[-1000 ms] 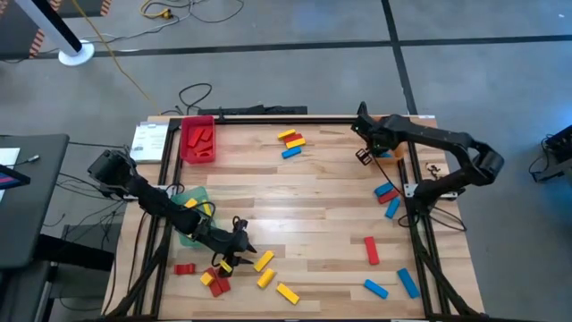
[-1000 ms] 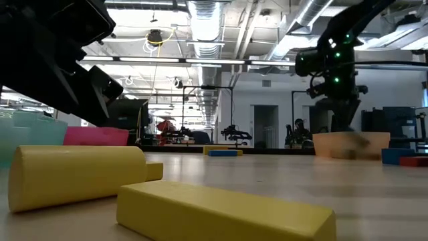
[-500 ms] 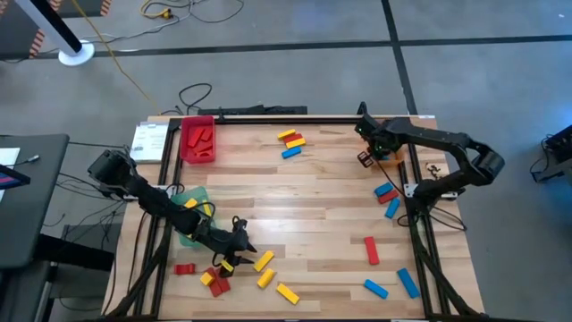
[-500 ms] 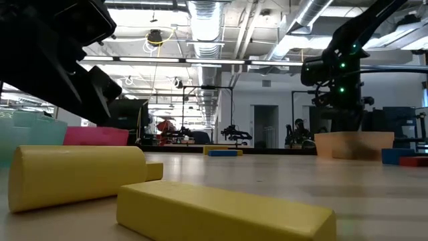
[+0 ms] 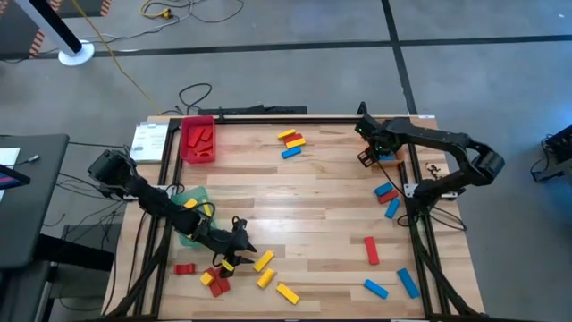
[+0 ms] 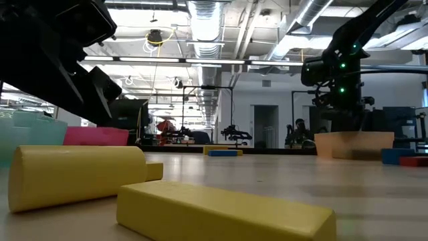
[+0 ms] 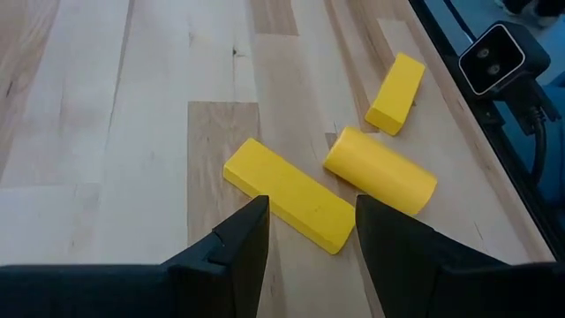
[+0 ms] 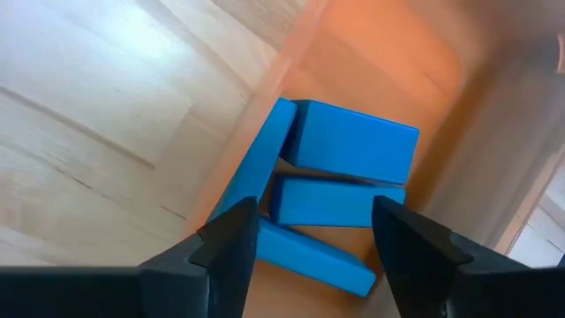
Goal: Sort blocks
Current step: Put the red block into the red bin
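No lettering can be read anywhere in the scene; a white sheet [image 5: 147,139] lies off the table's far left corner, its print too small to make out. The right gripper [image 5: 371,154] reaches across the far right of the wooden table [image 5: 322,215], its arm bent back from the right edge, and hangs over the orange tray [image 8: 388,79]. Its fingers [image 8: 225,243] stand apart with nothing between them, and four blue blocks [image 8: 353,146] lie piled in the tray below. The left gripper [image 5: 234,255] stretches low and long from the left side toward the near edge, its fingers [image 7: 243,238] parted and empty just over a flat yellow block [image 7: 287,194]. A yellow cylinder [image 7: 380,170] lies just beside that block, with another yellow block [image 7: 395,93] near them. Red blocks [image 5: 199,139] sit in the red tray [image 5: 197,157] at the far left, and the green tray [image 5: 189,234] lies under the left arm. Loose blue and red blocks [image 5: 387,199] are scattered along the right side, and a small mixed cluster [image 5: 290,141] rests at the far middle.
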Robot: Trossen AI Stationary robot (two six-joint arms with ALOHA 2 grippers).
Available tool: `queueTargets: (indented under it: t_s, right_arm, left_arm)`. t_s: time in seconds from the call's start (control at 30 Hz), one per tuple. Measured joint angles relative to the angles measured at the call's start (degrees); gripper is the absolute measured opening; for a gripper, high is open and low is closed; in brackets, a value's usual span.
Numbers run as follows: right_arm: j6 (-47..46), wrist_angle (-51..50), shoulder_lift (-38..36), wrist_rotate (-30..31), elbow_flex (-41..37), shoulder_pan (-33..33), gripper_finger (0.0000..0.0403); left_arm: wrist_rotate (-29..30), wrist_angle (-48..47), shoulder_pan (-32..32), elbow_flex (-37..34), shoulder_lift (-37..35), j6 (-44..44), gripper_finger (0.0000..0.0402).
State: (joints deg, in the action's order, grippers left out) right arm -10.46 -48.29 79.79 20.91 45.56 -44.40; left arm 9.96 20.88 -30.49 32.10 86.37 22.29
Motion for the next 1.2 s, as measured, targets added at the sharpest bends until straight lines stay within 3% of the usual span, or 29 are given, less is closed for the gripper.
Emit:
queueTargets:
  t_s: [0.27,0.53,0.7,0.93,1.2]
  right_arm:
    - [0.2,0.6,-5.4,0.2,0.0,0.2,0.0239]
    - [0.7,1.1,-16.1,-0.9,0.0,3.6,0.0240]
    - [0.7,2.4,-21.1,-4.3,0.1,8.4,0.0240]
    - [-1.0,2.3,-24.5,-4.5,0.1,15.1,0.0240]
    - [-2.8,2.8,-24.8,-4.5,0.1,20.7,0.0240]
  left_arm:
    - [-0.4,-1.7,-2.3,2.3,0.0,-0.3,0.0166]
    - [7.1,-6.6,-4.5,4.9,0.0,1.9,0.0169]
    - [9.5,-8.3,-4.5,4.9,0.0,4.7,0.0201]
    - [9.4,-7.3,-4.5,4.9,0.1,8.0,0.0262]
    - [6.6,-2.1,-4.4,6.2,8.1,10.1,0.0281]
